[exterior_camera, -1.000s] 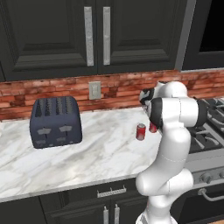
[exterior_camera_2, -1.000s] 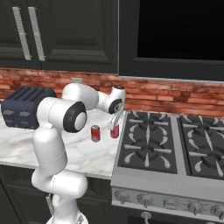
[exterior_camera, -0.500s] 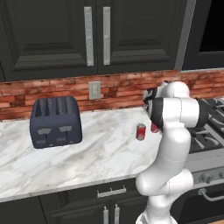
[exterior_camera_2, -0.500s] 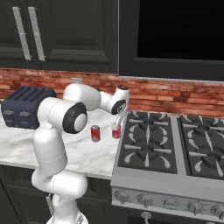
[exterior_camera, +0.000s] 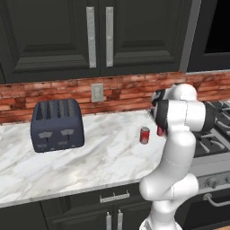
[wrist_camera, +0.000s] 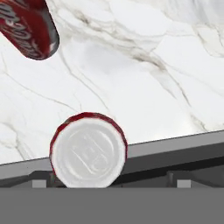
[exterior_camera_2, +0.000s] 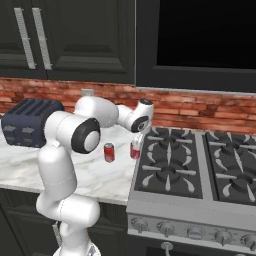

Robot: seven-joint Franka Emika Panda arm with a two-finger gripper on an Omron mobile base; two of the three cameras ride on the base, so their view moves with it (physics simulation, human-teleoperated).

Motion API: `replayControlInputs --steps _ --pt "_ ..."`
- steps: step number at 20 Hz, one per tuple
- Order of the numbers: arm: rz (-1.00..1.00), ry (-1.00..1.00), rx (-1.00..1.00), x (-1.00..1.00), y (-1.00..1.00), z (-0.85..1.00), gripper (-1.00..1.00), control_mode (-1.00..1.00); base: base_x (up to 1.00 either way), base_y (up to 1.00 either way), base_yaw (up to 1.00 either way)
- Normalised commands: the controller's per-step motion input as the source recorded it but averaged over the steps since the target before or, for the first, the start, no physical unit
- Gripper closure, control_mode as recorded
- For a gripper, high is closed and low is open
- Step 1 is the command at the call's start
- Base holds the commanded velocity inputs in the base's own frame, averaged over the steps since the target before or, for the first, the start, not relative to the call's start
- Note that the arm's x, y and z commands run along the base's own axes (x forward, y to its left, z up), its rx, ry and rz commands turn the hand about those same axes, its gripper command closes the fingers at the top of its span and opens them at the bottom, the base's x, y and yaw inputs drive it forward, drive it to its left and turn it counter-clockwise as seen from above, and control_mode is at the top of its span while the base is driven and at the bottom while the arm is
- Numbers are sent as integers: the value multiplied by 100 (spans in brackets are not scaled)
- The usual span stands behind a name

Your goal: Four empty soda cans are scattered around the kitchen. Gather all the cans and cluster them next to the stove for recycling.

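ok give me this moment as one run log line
gripper: open, above second can | red cans: first can and second can upright on counter beside stove | held: nothing

2 red cans point(exterior_camera_2: 109, 152) upright nr stove point(exterior_camera_2: 200, 175)

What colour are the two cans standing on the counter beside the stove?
Both cans are red with silver tops, clearest in the right base view.

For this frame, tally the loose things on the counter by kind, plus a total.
Red soda cans: 2, one out on the marble, one beside the stove's edge
Toaster: 1, dark blue-grey
Total: 3
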Motion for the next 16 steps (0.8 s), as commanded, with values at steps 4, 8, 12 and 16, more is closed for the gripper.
replayControlInputs --steps 4,8,12,16 --pt "0 -5 -1 -45 -3 0 -100 -100 0 0 0" --pt "0 -5 0 -52 -3 5 -100 -100 0 0 0" --pt "-2 -3 0 -48 -8 12 -100 -100 0 0 0" --pt "-12 0 0 -46 -7 24 -100 -100 0 0 0"
